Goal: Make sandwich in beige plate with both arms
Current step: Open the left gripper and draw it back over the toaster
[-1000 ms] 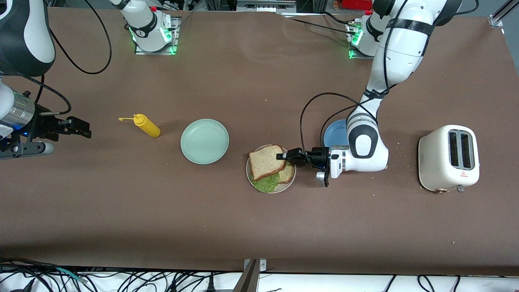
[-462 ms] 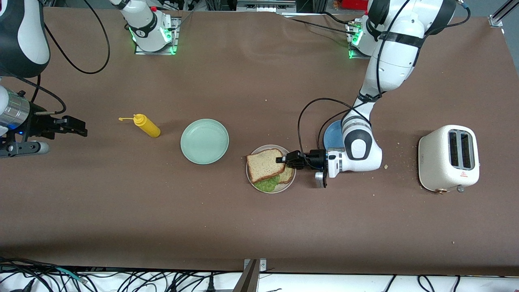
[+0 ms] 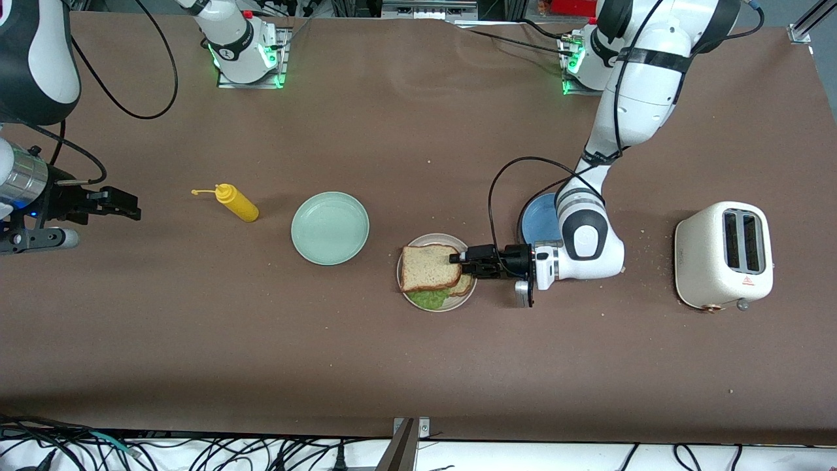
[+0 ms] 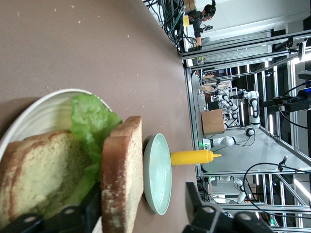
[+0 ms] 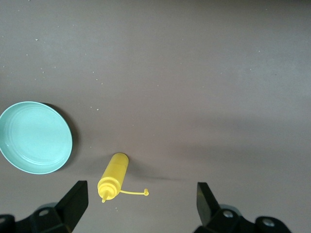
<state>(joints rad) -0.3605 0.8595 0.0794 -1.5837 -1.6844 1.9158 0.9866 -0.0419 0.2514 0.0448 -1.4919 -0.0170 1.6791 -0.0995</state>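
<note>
The beige plate (image 3: 407,291) holds the sandwich stack: a lower bread slice (image 3: 463,286), a green lettuce leaf (image 3: 428,299) and a top bread slice (image 3: 426,267) lying over them. My left gripper (image 3: 460,258) reaches in level at the top slice's edge and is open. In the left wrist view, the top slice (image 4: 121,179) rests against one finger (image 4: 92,213), with a wide gap to the other finger (image 4: 197,208). The lettuce (image 4: 92,121) and lower slice (image 4: 34,179) lie under it on the plate (image 4: 34,104). My right gripper (image 3: 131,206) waits open at the right arm's end of the table.
A mint-green plate (image 3: 330,227) and a yellow squeeze bottle (image 3: 239,203) lie toward the right arm's end. A blue plate (image 3: 539,219) sits under the left arm's wrist. A cream toaster (image 3: 724,255) stands toward the left arm's end.
The top slice has come down from a tilt to lie flat over the lettuce. My left gripper has opened off it. The right arm drew back slightly, then stayed still.
</note>
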